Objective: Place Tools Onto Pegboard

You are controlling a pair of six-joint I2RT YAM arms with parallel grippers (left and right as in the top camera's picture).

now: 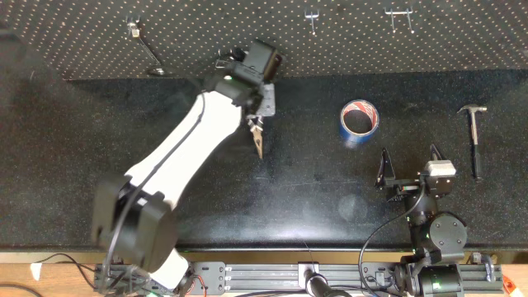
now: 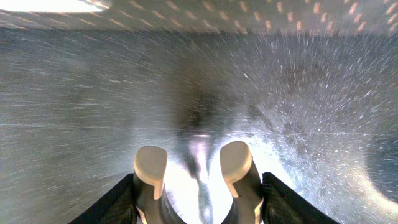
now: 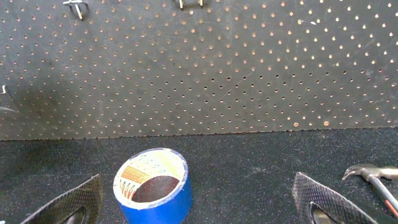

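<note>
My left gripper [image 1: 262, 106] is over the table's back middle, near the foot of the pegboard [image 1: 330, 37]. It is shut on a thin pointed metal tool [image 1: 256, 137], like small pliers, which hangs tip down. In the left wrist view the two pale ends of the tool's handles stand close together between the black gripper fingers. A wrench [image 1: 149, 54] hangs on a hook at the pegboard's left. A blue tape roll [image 1: 359, 122] [image 3: 153, 185] and a hammer [image 1: 474, 140] [image 3: 370, 174] lie on the black table. My right gripper [image 1: 409, 161] [image 3: 199, 214] stands open in front of the tape, holding nothing.
Bare hooks [image 1: 311, 18] [image 1: 400, 16] stick out of the pegboard at the upper middle and right. The black tabletop [image 1: 313, 198] is free between the two arms. The table's front edge runs just before the arm bases.
</note>
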